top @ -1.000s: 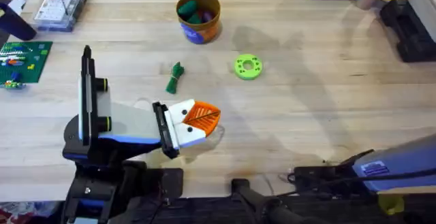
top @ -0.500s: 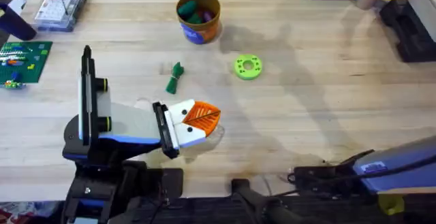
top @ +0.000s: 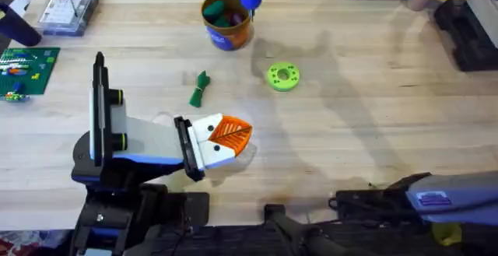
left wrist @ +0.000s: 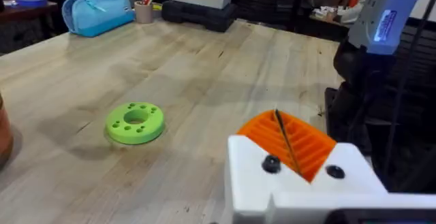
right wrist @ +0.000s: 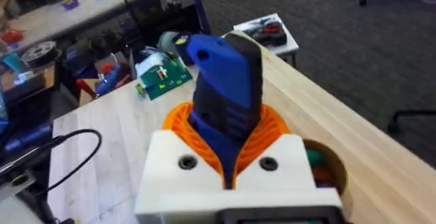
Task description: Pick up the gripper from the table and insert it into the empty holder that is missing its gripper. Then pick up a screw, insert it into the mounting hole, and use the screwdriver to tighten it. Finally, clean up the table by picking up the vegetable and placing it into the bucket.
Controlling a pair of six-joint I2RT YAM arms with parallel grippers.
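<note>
The table [top: 373, 116] carries everything, with most of the loose items lying beyond the left hand [top: 233, 134]. That hand rests low at the table's near side. In the left wrist view its orange pads are pressed together with only a thin dark line between them, and I see nothing gripped. It looks parked there to keep out of the way.

The right hand [right wrist: 235, 149] is clenched on the screwdriver [right wrist: 228, 88], with the blue body standing up out of the pads. The tool seems to be held by its lower part so that it stays steady while carried.

The bucket [top: 227, 22] sits just under and beside that hand, with coloured items already inside it. Judging by this, the right hand is passing over it rather than working there, since no holder or mounting hole is visible close by.

The green disc [top: 282, 76] lies flat ahead of the left hand, apart from it.

The vegetable [top: 201, 89] lies on the bare table between the left hand and the bucket, nearer the hand and touching neither. It is not yet cleared away, and the left hand is probably the better placed to take it.
</note>
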